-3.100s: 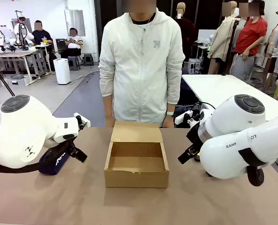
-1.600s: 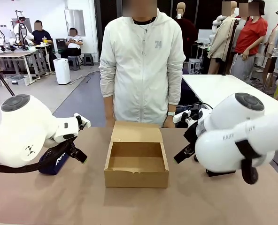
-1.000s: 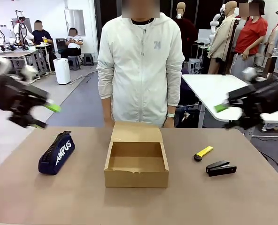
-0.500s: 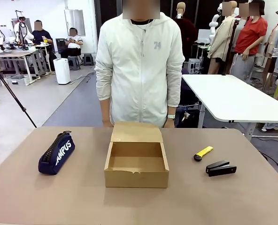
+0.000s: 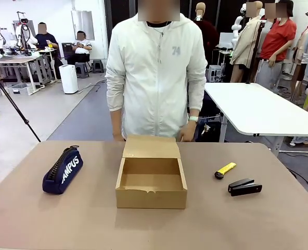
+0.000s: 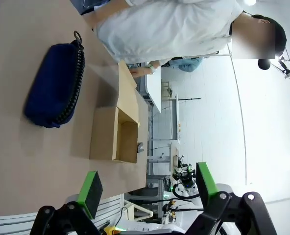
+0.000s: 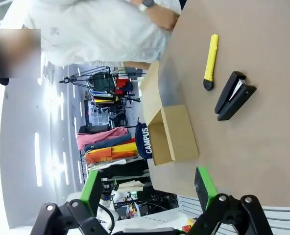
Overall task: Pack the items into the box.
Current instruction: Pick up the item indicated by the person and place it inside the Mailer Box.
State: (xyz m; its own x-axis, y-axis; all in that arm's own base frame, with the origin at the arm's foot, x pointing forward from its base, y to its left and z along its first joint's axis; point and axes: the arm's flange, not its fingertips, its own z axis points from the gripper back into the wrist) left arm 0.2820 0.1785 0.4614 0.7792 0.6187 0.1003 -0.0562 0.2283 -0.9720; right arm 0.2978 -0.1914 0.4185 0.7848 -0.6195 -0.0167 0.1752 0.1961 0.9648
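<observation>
The navy "CAMPUS" pouch (image 5: pixel 63 172) lies on the table's left side. A black stapler (image 5: pixel 244 187) lies on the right. Between them stands the brown cardboard box (image 5: pixel 151 198), open and with nothing inside, its flap lid tipped back toward the person. In the left wrist view my left gripper (image 6: pixel 147 188) hangs open high above the table, with the pouch (image 6: pixel 54 85) and box (image 6: pixel 103 134) well beyond its green pads. My right gripper (image 7: pixel 147 188) is open too, far from the stapler (image 7: pixel 234 95), the box (image 7: pixel 179 134) and the pouch (image 7: pixel 144 140).
A yellow utility knife (image 5: pixel 226 170) lies just behind the stapler, also seen as the yellow knife (image 7: pixel 211 61) in the right wrist view. A person in a white jacket (image 5: pixel 156 73) stands at the far edge behind the box, one hand (image 5: pixel 185 133) near the lid.
One second ago both arms were raised at the sides of the front view; they have since swung out of it. The person's hand near the lid has lifted slightly.
</observation>
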